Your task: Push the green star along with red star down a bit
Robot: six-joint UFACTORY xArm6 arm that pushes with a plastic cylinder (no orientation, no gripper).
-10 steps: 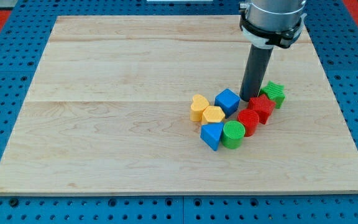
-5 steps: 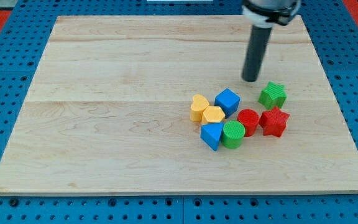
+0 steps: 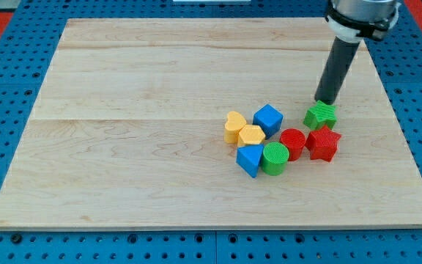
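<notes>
Pale wooden board (image 3: 160, 88) on a blue pegboard bench. My tip (image 3: 325, 100), a bare rod with nothing to open or close, stands just above the green star (image 3: 320, 115), touching or nearly so. The red star (image 3: 323, 143) lies directly below it. Leftward cluster: red cylinder (image 3: 293, 143), green cylinder (image 3: 275, 158), blue cube (image 3: 268, 119), a second blue block (image 3: 249, 159), yellow heart (image 3: 233, 126), and another yellow block (image 3: 251, 135).

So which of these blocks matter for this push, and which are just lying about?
Part of the job:
green star
red star, just below it
my tip, at the green star's top edge

Just lying about:
red cylinder
green cylinder
blue cube
blue block
yellow heart
yellow block
</notes>
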